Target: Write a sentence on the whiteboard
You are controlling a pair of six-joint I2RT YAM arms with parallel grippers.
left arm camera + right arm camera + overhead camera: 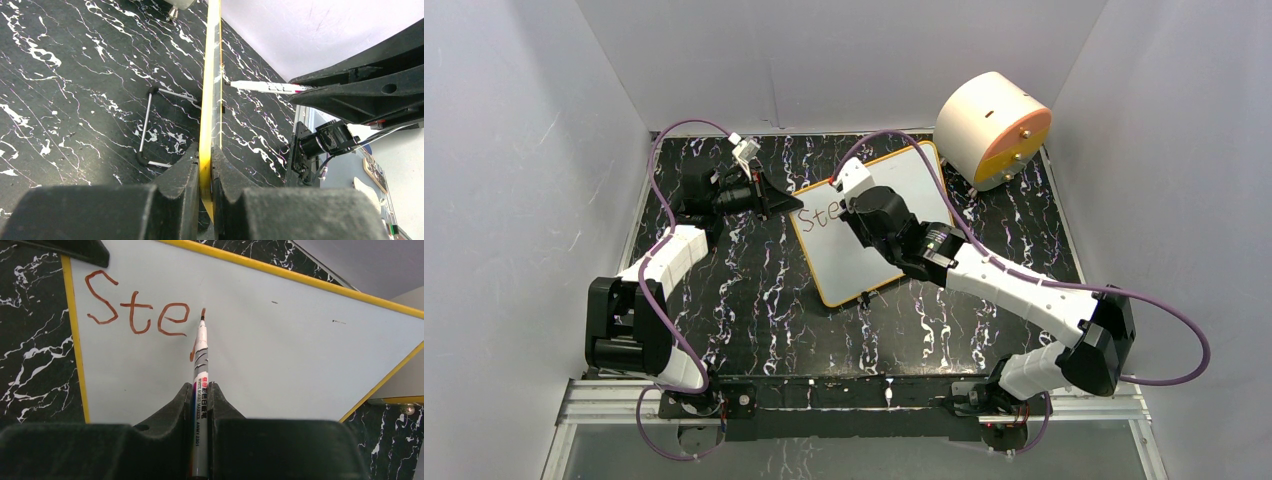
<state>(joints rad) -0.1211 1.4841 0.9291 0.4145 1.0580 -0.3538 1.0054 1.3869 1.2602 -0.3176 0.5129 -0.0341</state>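
The whiteboard (894,190), white with a thin orange-yellow frame, lies tilted on the black marbled table. Reddish-brown letters "Ste" (135,307) are written at its top left, with the start of a further stroke beside them. My left gripper (206,165) is shut on the board's left edge (210,100); it also shows in the top view (786,203). My right gripper (201,390) is shut on a grey whiteboard marker (201,390), whose tip (202,315) touches the board just right of the "e". In the top view the right gripper (849,195) hides the rest of the writing.
A round peach-and-orange drum (992,128) stands at the back right, close to the board's far corner. The board's wire foot (150,125) shows behind it in the left wrist view. White enclosure walls stand at left, back and right.
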